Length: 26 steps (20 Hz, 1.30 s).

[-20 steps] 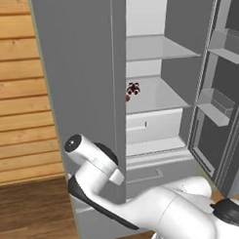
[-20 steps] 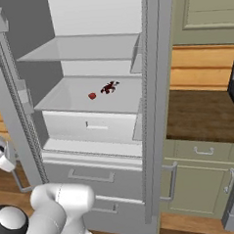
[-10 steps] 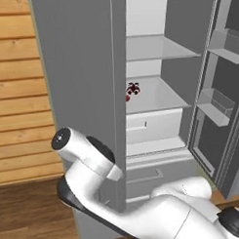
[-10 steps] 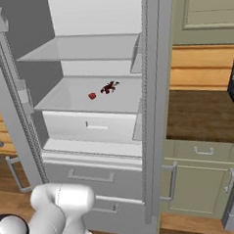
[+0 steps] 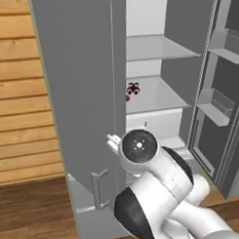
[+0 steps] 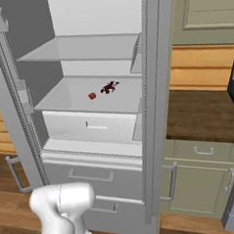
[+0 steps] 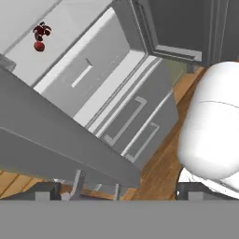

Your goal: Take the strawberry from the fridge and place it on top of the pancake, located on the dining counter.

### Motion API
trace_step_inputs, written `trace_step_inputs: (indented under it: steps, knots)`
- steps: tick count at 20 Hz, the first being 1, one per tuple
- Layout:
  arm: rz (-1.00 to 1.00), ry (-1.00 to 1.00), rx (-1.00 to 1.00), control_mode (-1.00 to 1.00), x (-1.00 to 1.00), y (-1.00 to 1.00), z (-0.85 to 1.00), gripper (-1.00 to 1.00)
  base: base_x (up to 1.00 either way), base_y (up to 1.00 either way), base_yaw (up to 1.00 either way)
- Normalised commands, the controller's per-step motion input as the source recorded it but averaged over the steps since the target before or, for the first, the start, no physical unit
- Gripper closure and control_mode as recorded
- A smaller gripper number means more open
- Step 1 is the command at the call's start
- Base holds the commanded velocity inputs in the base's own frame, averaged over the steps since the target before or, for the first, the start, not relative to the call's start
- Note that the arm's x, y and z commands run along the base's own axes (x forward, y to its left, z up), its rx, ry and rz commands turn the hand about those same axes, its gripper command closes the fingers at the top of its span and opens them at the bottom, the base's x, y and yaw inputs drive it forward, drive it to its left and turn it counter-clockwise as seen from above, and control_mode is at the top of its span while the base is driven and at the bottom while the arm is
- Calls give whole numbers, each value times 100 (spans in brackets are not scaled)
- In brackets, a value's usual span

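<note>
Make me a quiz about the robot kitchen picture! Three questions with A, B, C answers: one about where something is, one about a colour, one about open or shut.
1. Where is the strawberry?
A. On a shelf inside the fridge
B. On the wooden floor
C. In a bottom drawer

2. What colour is the wall left of the fridge in the left base view?
A. Blue
B. Light wood
C. Black

3. How is the fridge's right-hand door?
A. Shut
B. Missing
C. Swung open

Answers: 1 A, the small red fruit lies on the white shelf above the inner drawer. 2 B, pale wooden planks run across it. 3 C, its inside door bins face the room.
</note>
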Motion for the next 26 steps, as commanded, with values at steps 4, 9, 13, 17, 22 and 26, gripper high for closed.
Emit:
trace_step_inputs:
  steps: [4,9,13,17,22,26]
  knots:
    - [26,1,66,-100,-9,-72,94,-100,0,0,0]
    - [14,4,70,-100,13,-76,79,-100,0,0,0]
    - [15,23,73,-100,43,-49,50,-100,0,0,0]
    - [24,29,53,-100,69,-5,4,-100,0,0,0]
    - [21,7,17,-100,67,18,0,-100,0,0,0]
    - [11,0,0,-100,50,70,-3,-100,0,0,0]
